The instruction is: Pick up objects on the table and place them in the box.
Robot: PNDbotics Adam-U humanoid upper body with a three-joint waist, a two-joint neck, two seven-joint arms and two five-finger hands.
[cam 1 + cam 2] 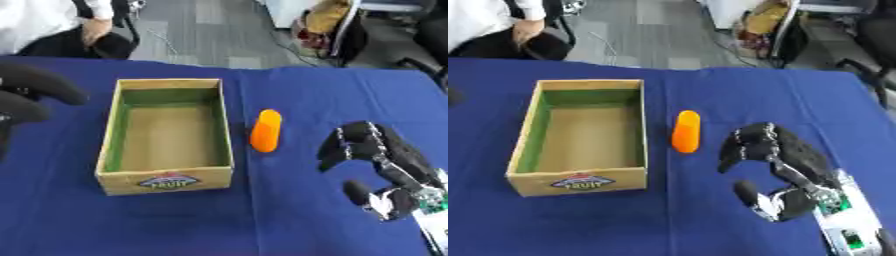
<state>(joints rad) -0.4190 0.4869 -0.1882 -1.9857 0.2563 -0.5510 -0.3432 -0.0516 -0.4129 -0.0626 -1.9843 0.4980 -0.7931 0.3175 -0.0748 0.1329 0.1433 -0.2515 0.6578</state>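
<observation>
1. We see a table (332,100) draped in blue cloth filling most of both views; beyond its far edge lies grey flooring with chairs and cluttered bags.
2. The open cardboard box (166,134) sits left of the table's middle, nothing in it, green along its inner walls, a fruit label on its near wall.
3. Our right hand (785,160) is above the cloth toward the near right corner, fingers curled downward, thumb apart, holding nothing, close to the orange object but apart from it.
4. Our left hand (31,92) shows clearly only in the left eye view, at the left edge, dark fingers bent, holding nothing.
5. The orange object (685,131), a rounded cylinder, lies just beside the box's right wall, untouched.
</observation>
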